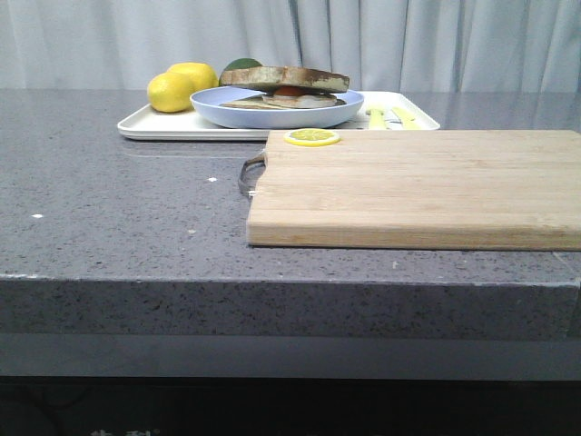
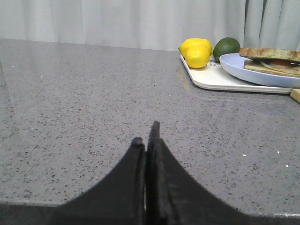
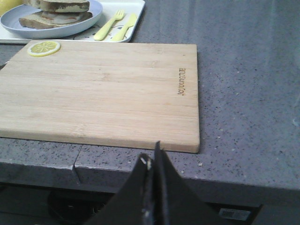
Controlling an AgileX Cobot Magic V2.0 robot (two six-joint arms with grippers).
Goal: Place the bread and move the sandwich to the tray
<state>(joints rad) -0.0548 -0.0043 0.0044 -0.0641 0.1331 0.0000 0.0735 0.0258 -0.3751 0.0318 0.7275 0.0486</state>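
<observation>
Resting empty-handed, bread (image 1: 283, 78) on sandwich

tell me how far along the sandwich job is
It looks finished: the bread tops the sandwich, whose plate sits on the tray. Nothing is in hand; the left gripper and right gripper are shut and empty, clear of the tray. Nothing visible remains.

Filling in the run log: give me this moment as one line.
bread: on sandwich | sandwich: on tray | cutting board: lemon slice only | left hand: shut, empty | right hand: shut, empty
</observation>
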